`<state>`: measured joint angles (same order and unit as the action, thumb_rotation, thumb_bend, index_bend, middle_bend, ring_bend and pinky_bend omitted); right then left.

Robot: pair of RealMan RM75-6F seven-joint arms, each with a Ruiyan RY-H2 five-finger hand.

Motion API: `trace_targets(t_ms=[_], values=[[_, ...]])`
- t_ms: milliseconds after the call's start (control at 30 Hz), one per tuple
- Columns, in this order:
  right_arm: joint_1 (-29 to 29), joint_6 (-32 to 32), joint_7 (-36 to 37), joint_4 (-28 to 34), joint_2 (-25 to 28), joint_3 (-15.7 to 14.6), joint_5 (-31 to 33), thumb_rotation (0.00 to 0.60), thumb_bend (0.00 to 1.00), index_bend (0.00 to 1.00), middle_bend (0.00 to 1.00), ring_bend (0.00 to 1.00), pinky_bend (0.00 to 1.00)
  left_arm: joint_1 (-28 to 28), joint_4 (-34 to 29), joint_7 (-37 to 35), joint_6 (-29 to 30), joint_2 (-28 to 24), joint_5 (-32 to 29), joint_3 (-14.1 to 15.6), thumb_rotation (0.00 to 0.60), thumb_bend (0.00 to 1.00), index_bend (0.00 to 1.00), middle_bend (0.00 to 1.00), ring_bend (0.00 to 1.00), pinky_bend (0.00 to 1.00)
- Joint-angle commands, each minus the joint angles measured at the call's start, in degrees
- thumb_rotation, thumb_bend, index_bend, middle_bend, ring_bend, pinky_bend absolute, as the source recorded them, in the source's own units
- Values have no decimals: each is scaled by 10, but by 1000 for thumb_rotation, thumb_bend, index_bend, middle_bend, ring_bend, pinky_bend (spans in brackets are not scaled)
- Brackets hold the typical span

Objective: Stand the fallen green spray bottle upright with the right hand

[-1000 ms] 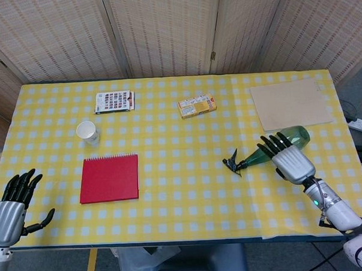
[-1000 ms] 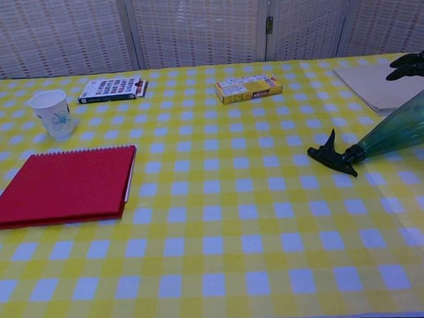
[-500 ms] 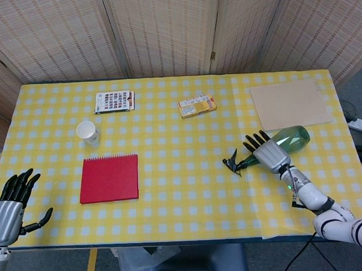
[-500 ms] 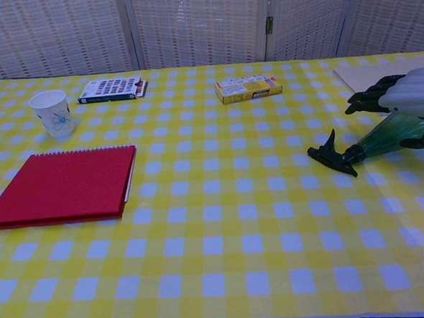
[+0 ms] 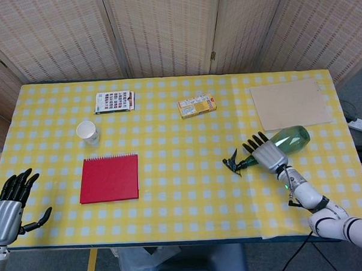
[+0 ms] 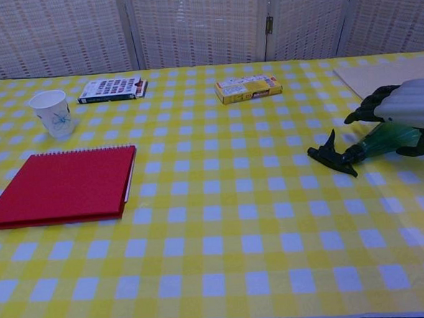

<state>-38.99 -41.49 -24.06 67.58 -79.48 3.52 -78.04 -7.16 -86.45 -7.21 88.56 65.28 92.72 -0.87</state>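
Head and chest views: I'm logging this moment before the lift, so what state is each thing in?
green spray bottle: lying on its side, nozzle toward the red notebook.
right hand: over the bottle's neck, fingers curling around it.
left hand: off the table's near edge, fingers spread, holding nothing.
paper cup: upright.
red notebook: closed, flat.
yellow box: lying flat.

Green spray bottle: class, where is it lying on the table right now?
In the head view the green spray bottle lies on its side at the table's right, just below the tan board, with the right hand over its neck.
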Motion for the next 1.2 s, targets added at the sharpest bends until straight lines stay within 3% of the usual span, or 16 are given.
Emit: trace_targets(t_ms=[33, 200, 333, 467, 633, 800, 1000, 1200], values=[[-1, 1, -1, -9, -8, -2, 8, 600, 419, 191, 230, 96, 0, -2, -9, -24, -9, -9, 5, 8, 231, 372, 0, 0, 0, 0], [0, -21, 2, -21, -18, -3, 1, 600, 419, 379, 384, 222, 10, -2, -9, -26, -11, -12, 0, 6, 235, 373, 0, 0, 0, 0], [6, -73, 35, -30, -26, -2, -31, 600, 419, 548, 524, 364, 128, -2, -8, -25, -13, -12, -3, 5, 233, 372, 0, 0, 0, 0], [9, -119, 77, -40, -24, -5, -68, 600, 420, 643, 602, 428, 190, -3, -9, -22, -14, -12, -3, 5, 237, 372, 0, 0, 0, 0], [19, -177, 152, -18, -22, 7, -84, 600, 420, 661, 616, 463, 227, -3, -10, -18, -15, -11, -4, 4, 233, 373, 0, 0, 0, 0], [31, -211, 341, 59, -16, 52, -52, 600, 418, 662, 616, 471, 235, -3, -12, -15, -14, -11, -4, 5, 234, 373, 0, 0, 0, 0], [38, -186, 541, 187, 26, 119, 25, 600, 419, 671, 627, 483, 246, -5, -9, -12, -19, -11, -2, 6, 234, 373, 0, 0, 0, 0], [50, -160, 661, 270, 81, 175, 86, 600, 420, 671, 627, 479, 250, -4, -9, -17, -17, -13, -6, 4, 233, 373, 0, 0, 0, 0]])
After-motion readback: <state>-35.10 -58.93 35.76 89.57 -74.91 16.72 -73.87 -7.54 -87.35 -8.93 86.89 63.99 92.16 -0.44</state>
